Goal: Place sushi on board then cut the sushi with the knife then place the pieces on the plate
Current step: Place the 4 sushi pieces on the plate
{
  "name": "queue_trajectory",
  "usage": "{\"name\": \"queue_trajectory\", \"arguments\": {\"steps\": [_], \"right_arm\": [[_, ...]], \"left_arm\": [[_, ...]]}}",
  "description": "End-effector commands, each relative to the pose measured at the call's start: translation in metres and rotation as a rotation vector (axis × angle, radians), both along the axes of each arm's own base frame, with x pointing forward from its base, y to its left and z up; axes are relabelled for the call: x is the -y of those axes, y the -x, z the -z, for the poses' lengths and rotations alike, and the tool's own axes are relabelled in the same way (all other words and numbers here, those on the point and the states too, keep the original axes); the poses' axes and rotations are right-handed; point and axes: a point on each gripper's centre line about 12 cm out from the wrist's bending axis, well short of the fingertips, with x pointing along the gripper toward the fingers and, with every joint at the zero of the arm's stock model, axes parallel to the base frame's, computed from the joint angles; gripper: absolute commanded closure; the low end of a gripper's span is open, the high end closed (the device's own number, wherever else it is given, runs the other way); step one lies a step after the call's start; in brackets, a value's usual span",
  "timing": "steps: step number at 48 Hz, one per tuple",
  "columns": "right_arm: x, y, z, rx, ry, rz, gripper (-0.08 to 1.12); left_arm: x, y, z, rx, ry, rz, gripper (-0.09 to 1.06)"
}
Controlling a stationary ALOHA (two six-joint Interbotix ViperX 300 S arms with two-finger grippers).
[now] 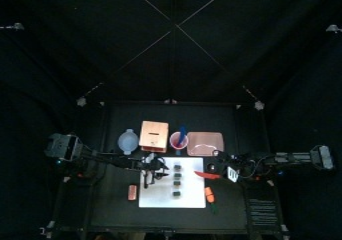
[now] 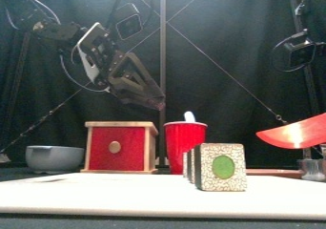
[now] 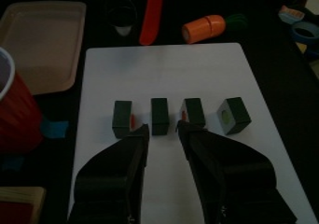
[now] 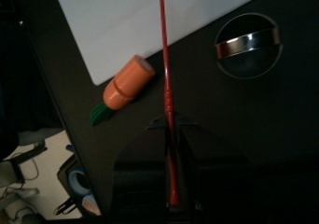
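Observation:
Four dark green sushi pieces [image 3: 159, 114] stand apart in a row on the white cutting board [image 3: 162, 74]; the front view shows them end-on [image 2: 219, 167]. My left gripper [image 3: 163, 133] hovers just above the row's near side, jaws narrowly open with nothing between them; it hangs above the board [image 2: 151, 104] in the front view. My right gripper [image 4: 173, 151] is shut on the red knife [image 4: 163, 60], held off the board's right edge [image 1: 206, 173] with the blade raised [image 2: 292, 133]. The pink plate [image 1: 206, 141] lies behind the board.
The wooden box [image 2: 121, 145], red cup [image 2: 185, 143] and blue-grey bowl [image 2: 53, 156] stand along the back. A toy carrot [image 4: 127, 84] lies at the board's right corner, with the round metal cutter [image 4: 249, 46] on the table beside it. An orange toy [image 1: 132, 192] lies left of the board.

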Motion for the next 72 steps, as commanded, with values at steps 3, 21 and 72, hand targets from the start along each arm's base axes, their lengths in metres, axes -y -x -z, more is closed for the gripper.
{"name": "queue_trajectory", "arguments": {"steps": [3, 21, 72], "right_arm": [[-0.008, -0.003, 0.000, 0.007, -0.036, -0.010, 0.65], [-0.005, 0.003, 0.017, -0.054, -0.034, 0.006, 0.28], [0.058, -0.127, -0.055, 0.163, 0.513, -0.065, 0.18]], "left_arm": [[-0.001, -0.004, -0.005, 0.022, 0.000, -0.004, 0.25], [-0.004, -0.004, 0.000, 0.008, 0.000, -0.011, 0.25], [-0.012, 0.016, 0.020, -0.056, 0.021, -0.051, 0.25]]}}
